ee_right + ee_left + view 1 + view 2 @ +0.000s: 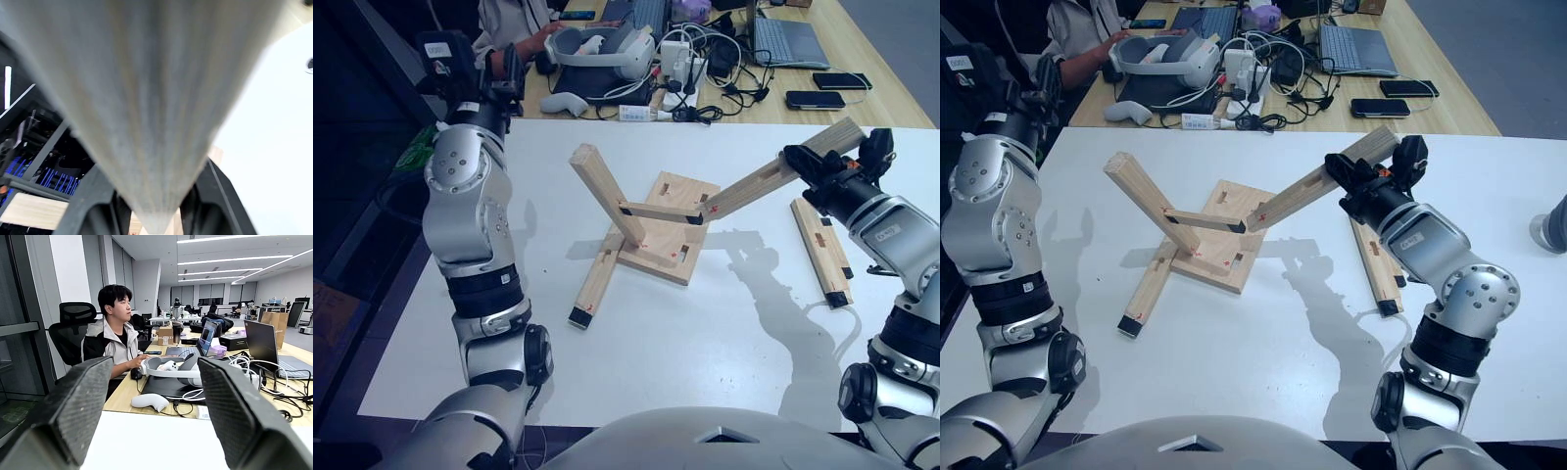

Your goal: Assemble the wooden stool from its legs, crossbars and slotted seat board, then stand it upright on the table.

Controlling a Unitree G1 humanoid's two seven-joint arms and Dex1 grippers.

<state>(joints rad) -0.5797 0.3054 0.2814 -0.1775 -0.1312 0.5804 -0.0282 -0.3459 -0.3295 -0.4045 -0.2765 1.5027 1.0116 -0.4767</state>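
The slotted seat board (658,258) lies flat mid-table. Above it a frame of one leg joined to a crossbar (658,211) is propped up: the left leg (605,189) leans with its foot on the board. The right leg (759,180) slants up to my right gripper (820,164), which is shut on its upper part; that leg (146,98) runs between the fingers (93,208). A third leg (594,286) lies partly under the board and another (821,247) lies at the right. My left gripper (156,401) is open, raised at the table's far left corner (504,80).
Behind the white table (656,372) stands a desk with a headset (602,49), a controller (566,102), cables, a laptop (783,39) and phones (815,99). A person sits there. The table's front half is bare.
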